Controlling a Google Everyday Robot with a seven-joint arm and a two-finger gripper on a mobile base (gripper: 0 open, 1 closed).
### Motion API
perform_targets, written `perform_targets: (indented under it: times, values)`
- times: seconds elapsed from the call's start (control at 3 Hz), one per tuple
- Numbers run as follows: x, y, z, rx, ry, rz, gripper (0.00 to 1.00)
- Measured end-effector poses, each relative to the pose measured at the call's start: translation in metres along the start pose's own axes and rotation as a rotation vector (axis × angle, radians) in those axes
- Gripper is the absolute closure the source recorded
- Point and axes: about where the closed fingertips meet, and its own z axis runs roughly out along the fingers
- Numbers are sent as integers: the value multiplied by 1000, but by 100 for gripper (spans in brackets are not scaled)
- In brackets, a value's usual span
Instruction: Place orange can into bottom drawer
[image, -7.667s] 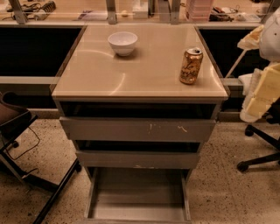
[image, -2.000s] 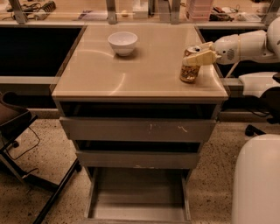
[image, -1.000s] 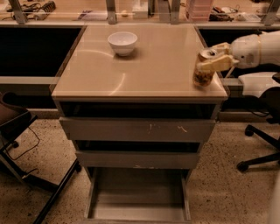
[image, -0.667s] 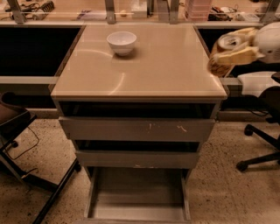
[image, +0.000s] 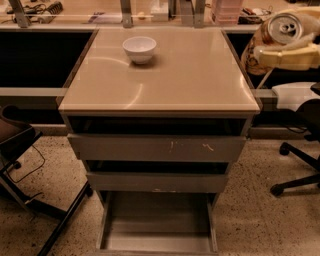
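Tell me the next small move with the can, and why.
Probably swing the gripper left and forward, then down toward the bottom drawer. The jaws are shut on the orange can, which is tilted with its top toward the camera, high and off the right side of the cabinet. The drawer is pulled open low at the front.

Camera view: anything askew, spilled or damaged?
The orange can is tipped over, silver top facing the camera, gripped by the tool right of the cabinet top. White scratches mark the upper drawer front. No spill visible.
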Motion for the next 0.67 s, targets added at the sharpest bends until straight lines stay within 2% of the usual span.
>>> perform_targets:
  times: [0.33, 0.67]
  values:
    - [26, 23, -21, 7, 39, 58, 100]
    - [26, 23, -21, 7, 40, 58, 100]
